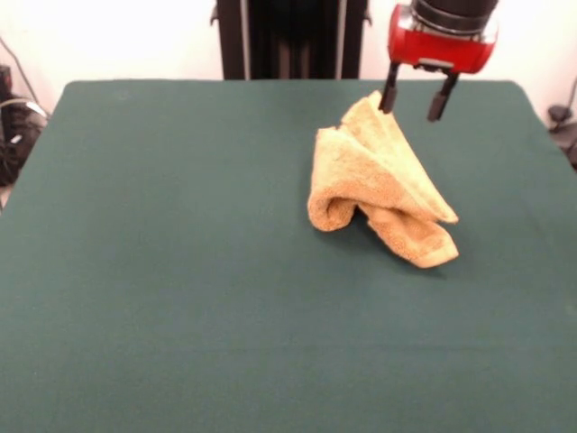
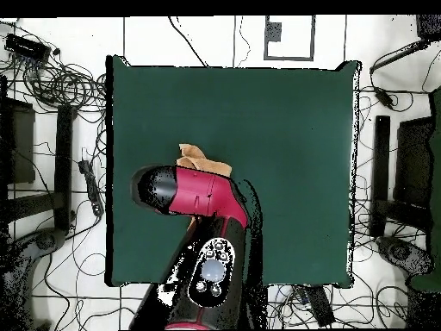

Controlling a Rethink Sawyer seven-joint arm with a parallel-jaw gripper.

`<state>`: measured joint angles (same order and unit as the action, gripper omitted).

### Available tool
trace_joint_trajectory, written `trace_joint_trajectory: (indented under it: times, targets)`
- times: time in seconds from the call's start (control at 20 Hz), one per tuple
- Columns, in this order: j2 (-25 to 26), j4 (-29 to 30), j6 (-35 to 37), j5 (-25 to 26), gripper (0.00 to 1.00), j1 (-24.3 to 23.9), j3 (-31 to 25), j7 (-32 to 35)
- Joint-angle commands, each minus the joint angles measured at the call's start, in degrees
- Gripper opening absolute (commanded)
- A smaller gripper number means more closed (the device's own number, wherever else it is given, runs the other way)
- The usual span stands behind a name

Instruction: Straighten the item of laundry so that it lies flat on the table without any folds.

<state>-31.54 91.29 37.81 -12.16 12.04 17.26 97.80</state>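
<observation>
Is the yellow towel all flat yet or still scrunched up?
Still scrunched up. The towel sits bunched in a folded heap on the table, layers rolled over each other.

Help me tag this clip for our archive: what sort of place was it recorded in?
Most likely a robotics lab or test cell. A red and black arm works at a green-topped table bearing only a crumpled towel, and loose cables sprawl over the white tiled floor around it.

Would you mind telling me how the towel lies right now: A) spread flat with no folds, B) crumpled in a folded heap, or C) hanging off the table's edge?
B: in the front view the towel sits bunched in overlapping folds on the table, well inside its edges.
</observation>
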Motion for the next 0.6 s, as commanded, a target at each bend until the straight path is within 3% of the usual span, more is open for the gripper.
trace_joint_trajectory:
  times: [0.05, 0.6]
  targets:
    - [7.4, 5.12, -3.17, -2.6, 1.0, 2.99, -2.8, 19.17]
    - [10.64, 11.7, -15.41, -5.18, 1.0, 2.91, -5.12, 20.29]
